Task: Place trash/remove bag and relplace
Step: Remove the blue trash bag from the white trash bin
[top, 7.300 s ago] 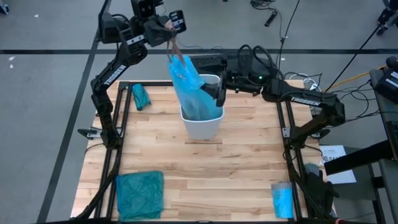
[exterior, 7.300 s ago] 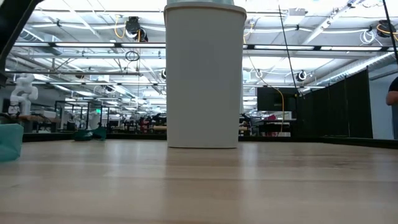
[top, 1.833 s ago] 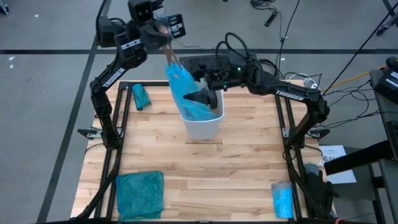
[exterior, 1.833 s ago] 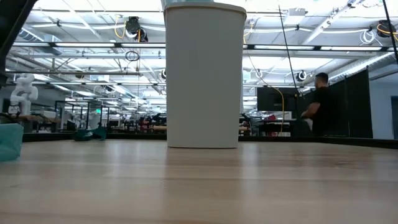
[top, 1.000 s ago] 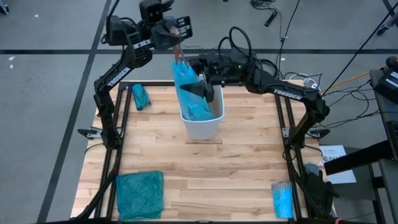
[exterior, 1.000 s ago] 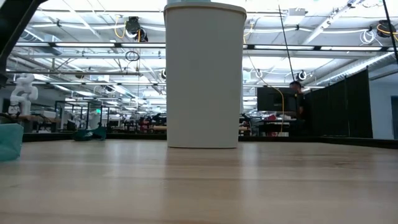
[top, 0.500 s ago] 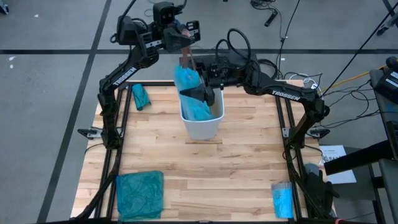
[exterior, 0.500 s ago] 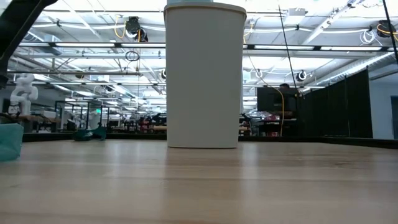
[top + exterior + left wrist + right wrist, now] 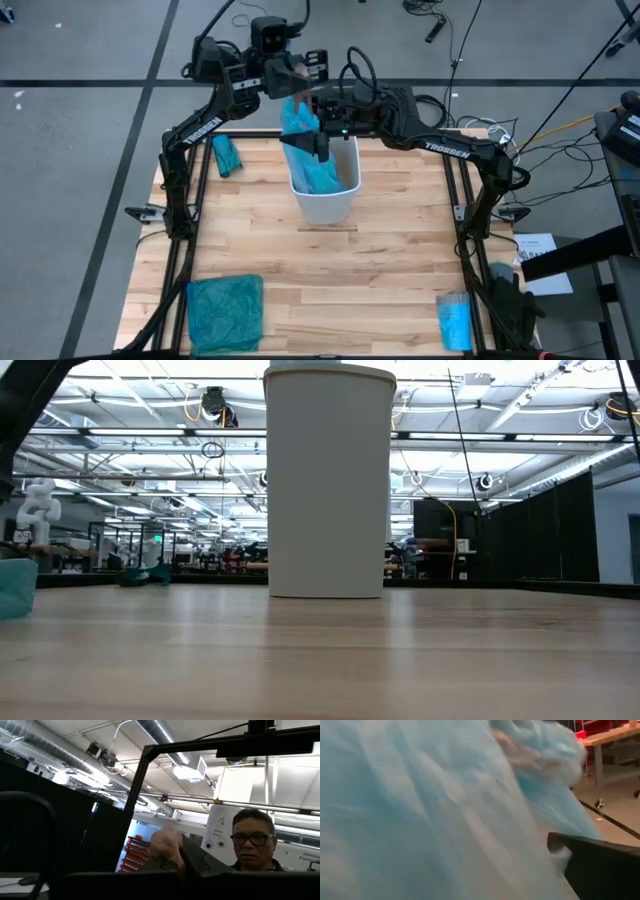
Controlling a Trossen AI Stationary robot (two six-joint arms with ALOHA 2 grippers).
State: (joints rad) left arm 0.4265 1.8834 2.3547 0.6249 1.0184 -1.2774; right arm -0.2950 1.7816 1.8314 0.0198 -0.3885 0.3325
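Note:
The light blue bag (image 9: 303, 125) hangs upright from my left gripper (image 9: 297, 85), which is shut on its gathered top high above the table's far edge. The bag's lower part sits inside the white bin (image 9: 328, 200), which also shows in the low view (image 9: 328, 480). My right gripper (image 9: 322, 142) is open and level at the bag's side, just above the bin's rim. In the right wrist view the bag (image 9: 435, 810) fills the picture beside one dark finger (image 9: 592, 865). The trash is hidden. My left gripper pinches the bag's bunched top end (image 9: 166, 844) between its two fingers (image 9: 192, 860), several layers gathered together. The bag hangs below it, drawn fairly straight, with its lower part inside the bin. My right gripper stands against the bag's side (image 9: 540, 820); I cannot tell whether it touches.
A flat teal-green bag (image 9: 225, 312) lies at the near left corner, and a small teal bundle (image 9: 225, 155) at the far left. A bright blue roll (image 9: 455, 322) lies at the near right. A person (image 9: 252, 842) stands in the room beyond.
My left gripper has gone toward the table's right edge and slightly down, carrying the bag's top. The bag now hangs more upright over the bin, its lower part still inside. My right gripper has edged toward the bag and stays open.

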